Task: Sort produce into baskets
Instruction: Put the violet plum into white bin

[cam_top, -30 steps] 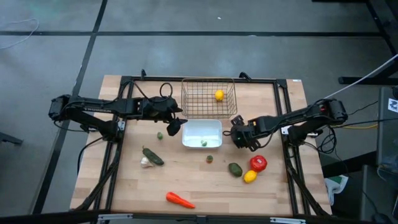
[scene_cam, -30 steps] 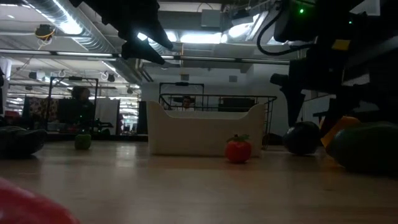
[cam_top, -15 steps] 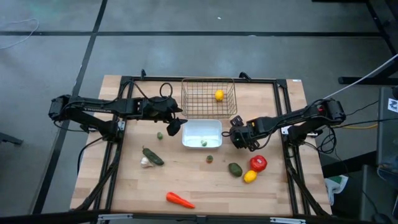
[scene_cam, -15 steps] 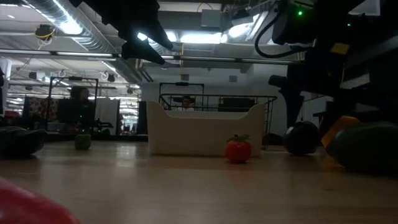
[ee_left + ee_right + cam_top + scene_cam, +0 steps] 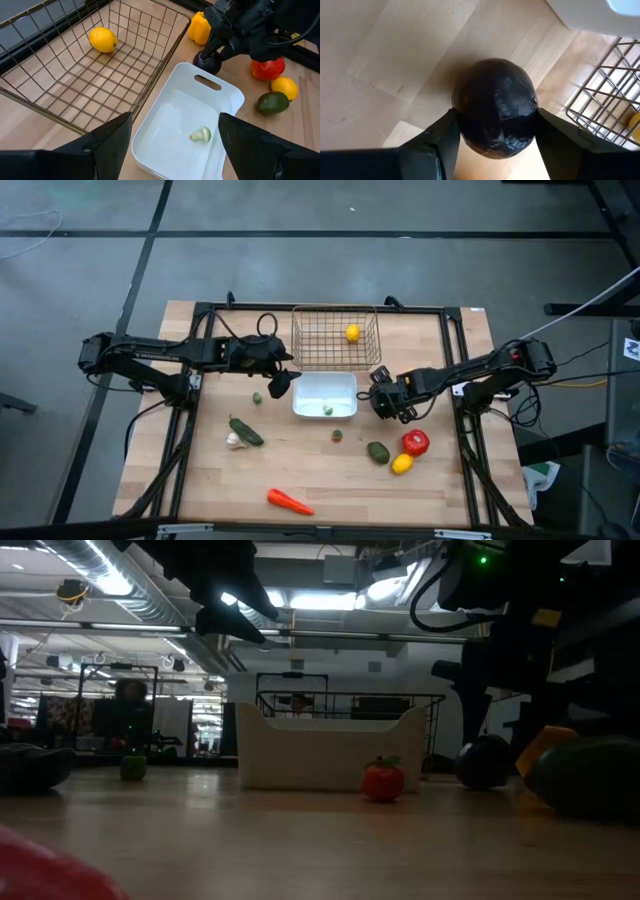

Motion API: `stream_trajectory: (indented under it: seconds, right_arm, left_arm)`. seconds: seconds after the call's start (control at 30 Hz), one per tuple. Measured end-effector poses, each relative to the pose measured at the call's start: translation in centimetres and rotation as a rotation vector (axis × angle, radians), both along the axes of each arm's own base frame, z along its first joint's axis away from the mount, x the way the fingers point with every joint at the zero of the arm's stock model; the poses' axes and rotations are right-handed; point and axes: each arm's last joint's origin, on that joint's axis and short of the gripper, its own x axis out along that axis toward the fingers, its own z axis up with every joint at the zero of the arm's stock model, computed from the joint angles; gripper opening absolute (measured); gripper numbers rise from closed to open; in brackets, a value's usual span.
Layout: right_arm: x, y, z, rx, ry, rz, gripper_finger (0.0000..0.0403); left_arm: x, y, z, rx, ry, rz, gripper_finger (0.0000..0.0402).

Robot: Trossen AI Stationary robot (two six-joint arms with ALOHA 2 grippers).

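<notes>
Your wire basket [image 5: 95,65] holds 1 lemon [image 5: 103,39]; the white tray [image 5: 172,127] beside it holds 1 small green-and-white vegetable [image 5: 201,134]. Left gripper [image 5: 170,145] hangs over the tray's near edge, fingers apart, empty. The right wrist view shows the right gripper [image 5: 495,125] fingers pressed on both sides of the dark ball [image 5: 495,107], on the table by the tray's end.

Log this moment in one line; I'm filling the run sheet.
right tool: around dark ball on table, beside white tray | left tool: open above tray | wire basket: one lemon
</notes>
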Motion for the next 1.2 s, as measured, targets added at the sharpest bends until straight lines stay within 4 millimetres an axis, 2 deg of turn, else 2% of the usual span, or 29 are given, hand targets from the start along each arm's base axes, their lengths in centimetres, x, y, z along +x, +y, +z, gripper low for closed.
stream_trajectory:
  seconds: [0.2, 0.57, 0.8, 1.03, 1.2]
  right_arm:
    - [1.0, 0.1, 1.6, 0.017, -0.017, -0.001, 0.0220]
    - [2.9, 0.3, 7.8, 0.006, -0.069, -0.005, 0.0220]
    - [4.1, 0.4, 11.7, 0.015, -0.188, -0.007, 0.0220]
    - [5.8, 0.9, 12.4, 0.119, -0.336, 0.027, 0.0221]
    - [7.1, 1.0, 11.1, 0.121, -0.328, 0.027, 0.0221]
  left_arm:
    - [0.0, 0.0, 0.0, -0.001, 0.000, 0.001, 0.0294]
    - [0.0, 0.0, 0.0, 0.002, 0.001, -0.001, 0.0294]
    - [0.0, 0.0, 0.0, 0.002, 0.001, -0.002, 0.0294]
    - [0.0, 0.0, 0.0, 0.022, 0.008, -0.017, 0.0294]
    - [0.0, 0.0, 0.0, 0.022, 0.010, -0.017, 0.0294]
